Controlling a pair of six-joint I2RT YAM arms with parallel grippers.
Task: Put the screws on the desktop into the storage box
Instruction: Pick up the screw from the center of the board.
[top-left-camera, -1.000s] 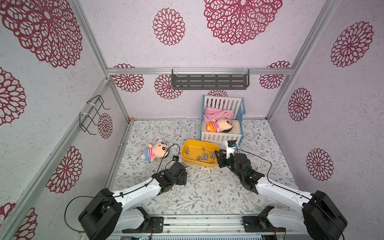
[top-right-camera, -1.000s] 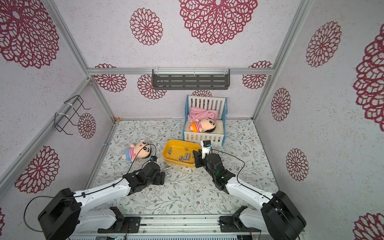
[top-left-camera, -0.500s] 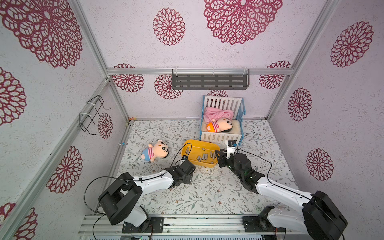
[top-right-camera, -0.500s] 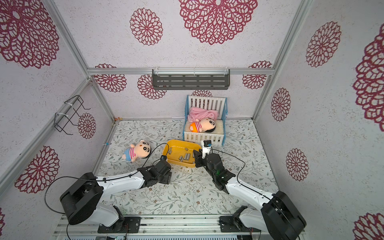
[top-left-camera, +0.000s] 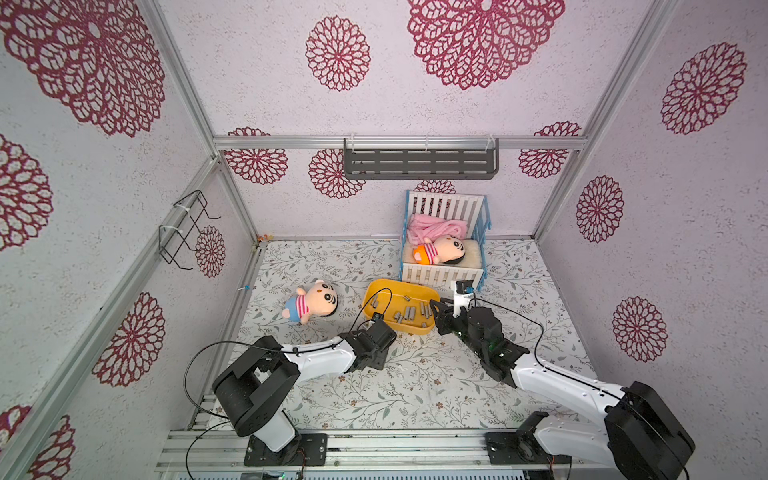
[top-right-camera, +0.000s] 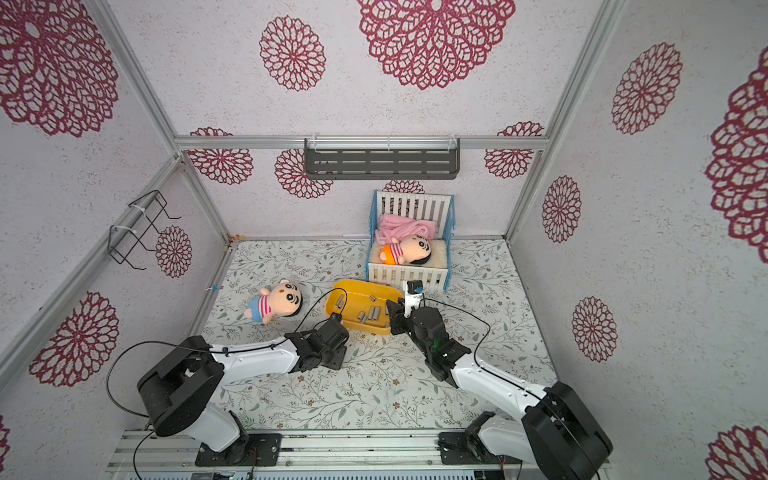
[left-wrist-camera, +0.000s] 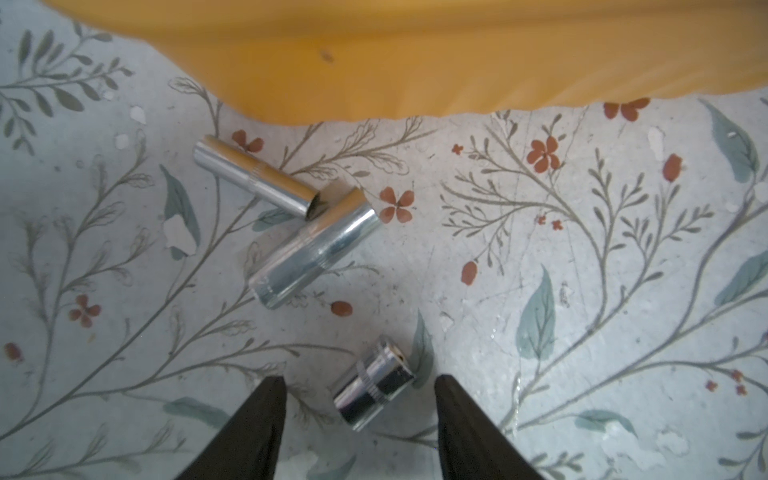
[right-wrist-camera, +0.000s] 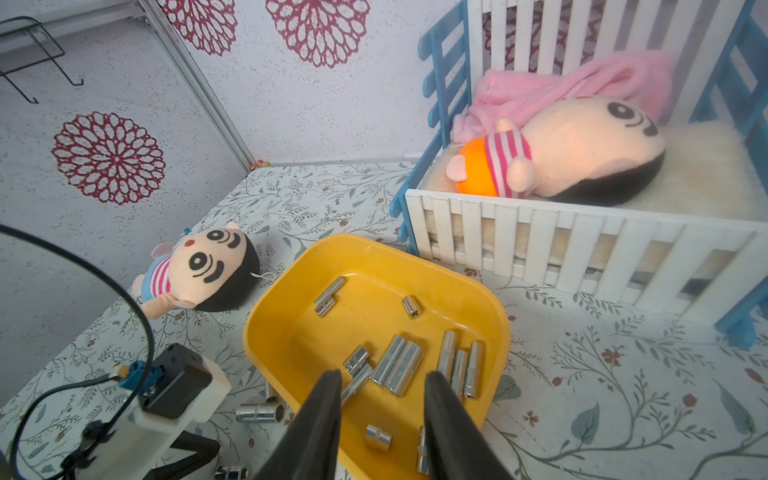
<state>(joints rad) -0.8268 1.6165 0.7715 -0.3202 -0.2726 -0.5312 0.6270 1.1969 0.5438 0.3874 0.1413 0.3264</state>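
Three silver screws lie on the desktop (left-wrist-camera: 540, 249) just outside the yellow storage box (left-wrist-camera: 415, 62): a thin long one (left-wrist-camera: 253, 178), a thicker one (left-wrist-camera: 313, 253) and a short one (left-wrist-camera: 374, 384). My left gripper (left-wrist-camera: 359, 380) is open, and the short screw lies between its fingers with a gap on each side. My right gripper (right-wrist-camera: 382, 374) is open and holds nothing. It hangs over the near right end of the storage box (right-wrist-camera: 291, 332), where several screws (right-wrist-camera: 397, 368) lie. In both top views the box (top-left-camera: 409, 330) (top-right-camera: 353, 286) sits mid-desktop.
A plush doll (top-left-camera: 311, 301) lies left of the box. The white-and-blue crib (top-left-camera: 442, 274), holding a doll and a pink blanket, stands just behind it. A grey shelf (top-left-camera: 419, 164) hangs on the back wall and a wire rack (top-left-camera: 183, 228) on the left wall.
My left arm has swung right toward the box's near left corner, and its jaws have narrowed round the short screw. The right arm has stayed put.
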